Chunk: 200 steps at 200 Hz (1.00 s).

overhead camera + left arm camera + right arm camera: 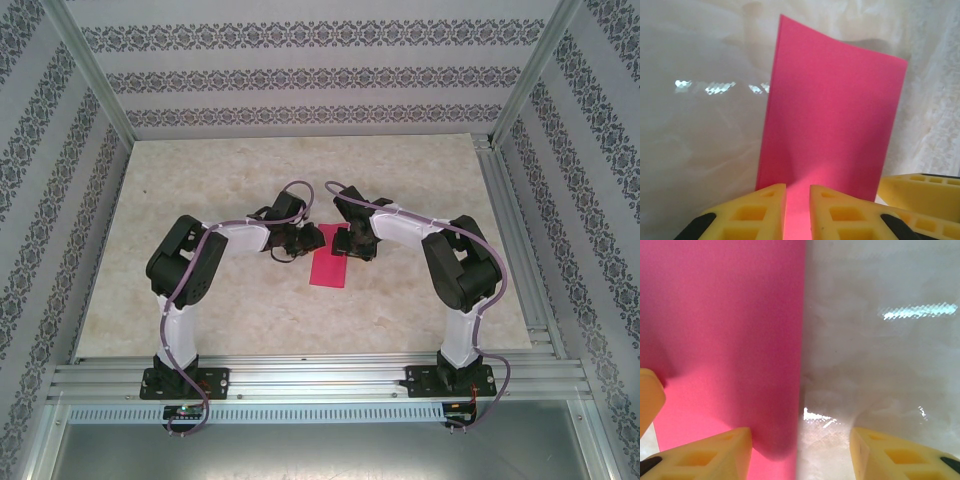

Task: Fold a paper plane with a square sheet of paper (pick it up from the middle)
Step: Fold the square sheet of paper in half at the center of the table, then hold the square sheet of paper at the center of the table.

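**Crease step: pin one side, nip the edge**

The thin magenta-pink sheet of paper (329,268), now a narrow rectangle w/ no nose or wings yet, lies mid-worktop btwn the two arms. The left pincer (797,200) has its jaws nearly together, just a slit w/ pink showing in it. Can't tell whether it actually has hold of the sheet. The right pincer (800,440) is released, jaws wide, grasping nothing. One finger (715,455) is over the paper and the other over bare top, so it straddles the long edge.

To do it well, imo:
- Right finger presses flat as an anchor so the sheet doesn't skate.
- Left nips shallow at the edge, lifts slowly, and carries it over square to the far side before pressing the crease.
- Thin paper will prob. buckle if pulled fast.

Surface: pale marbled glossy worktop (200,200), slick-looking, w/ glare patches.

Room: walls (300,70) papered in floral bands on three sides, and aluminium frame rails (300,375) along the near edge.
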Motion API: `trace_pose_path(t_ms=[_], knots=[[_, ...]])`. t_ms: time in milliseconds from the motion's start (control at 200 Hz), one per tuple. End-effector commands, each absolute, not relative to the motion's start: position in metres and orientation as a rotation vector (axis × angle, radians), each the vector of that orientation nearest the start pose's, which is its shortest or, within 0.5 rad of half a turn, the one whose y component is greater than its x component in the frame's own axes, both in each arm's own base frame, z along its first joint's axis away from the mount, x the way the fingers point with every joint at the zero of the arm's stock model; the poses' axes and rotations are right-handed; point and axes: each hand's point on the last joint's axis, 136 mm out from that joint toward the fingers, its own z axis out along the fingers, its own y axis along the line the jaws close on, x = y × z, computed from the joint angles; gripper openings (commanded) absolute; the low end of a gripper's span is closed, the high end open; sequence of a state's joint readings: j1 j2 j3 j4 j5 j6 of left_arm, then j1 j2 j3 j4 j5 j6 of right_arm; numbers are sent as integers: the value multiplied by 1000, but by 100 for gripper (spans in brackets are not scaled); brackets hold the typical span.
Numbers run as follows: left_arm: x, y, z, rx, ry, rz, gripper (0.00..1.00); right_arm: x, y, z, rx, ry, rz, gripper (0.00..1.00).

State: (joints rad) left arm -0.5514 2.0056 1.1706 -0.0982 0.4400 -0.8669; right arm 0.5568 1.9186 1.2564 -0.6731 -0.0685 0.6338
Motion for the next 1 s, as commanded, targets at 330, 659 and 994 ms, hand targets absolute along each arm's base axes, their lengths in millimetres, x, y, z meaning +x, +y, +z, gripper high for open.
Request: trace_pose_path(t_ms=[330, 659, 994], knots=[[371, -316, 22, -177, 2777, -987, 21, 336, 227, 30, 96, 2925, 328, 55], [370, -315, 14, -168, 2796, -968, 20, 332, 224, 21, 117, 2955, 330, 55], [366, -311, 5, -161, 2825, -931, 19, 335, 224, 50, 105, 2877, 392, 58]])
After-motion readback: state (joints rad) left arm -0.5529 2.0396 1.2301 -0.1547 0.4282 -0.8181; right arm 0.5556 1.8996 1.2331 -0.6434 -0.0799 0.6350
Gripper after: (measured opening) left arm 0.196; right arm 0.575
